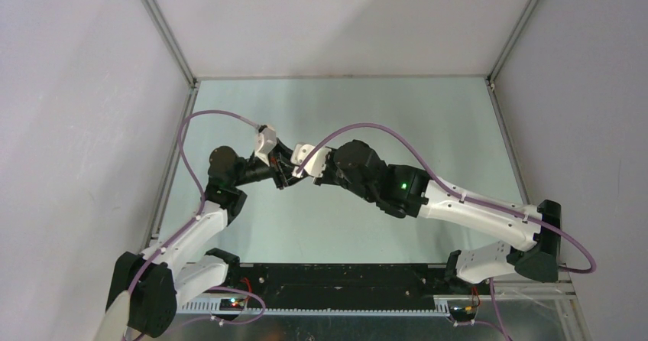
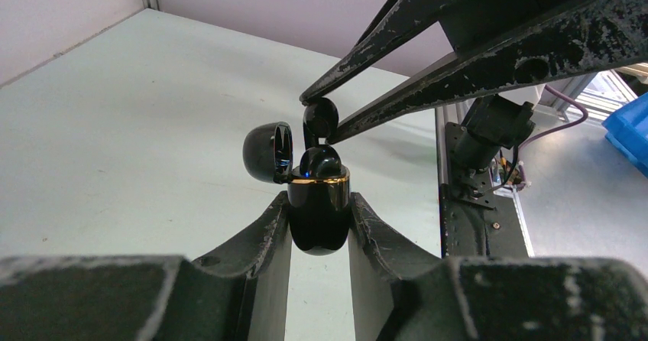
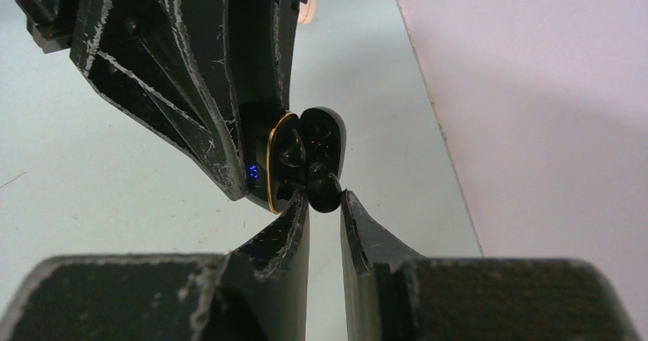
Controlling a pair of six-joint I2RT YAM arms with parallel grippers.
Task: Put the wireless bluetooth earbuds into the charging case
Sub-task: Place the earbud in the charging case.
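My left gripper is shut on a glossy black charging case with a gold rim, held above the table. Its lid is flipped open to the left. One black earbud sits in the case's mouth. A second black earbud hangs just above it, pinched at the tips of my right gripper, which is shut on it. In the right wrist view that earbud touches the case at its opening. The two grippers meet over the table's middle.
A small cream-white part of my left hand shows, half hidden behind my left fingers. A blue bin stands beyond the table's edge. Grey walls and metal posts enclose the pale green table.
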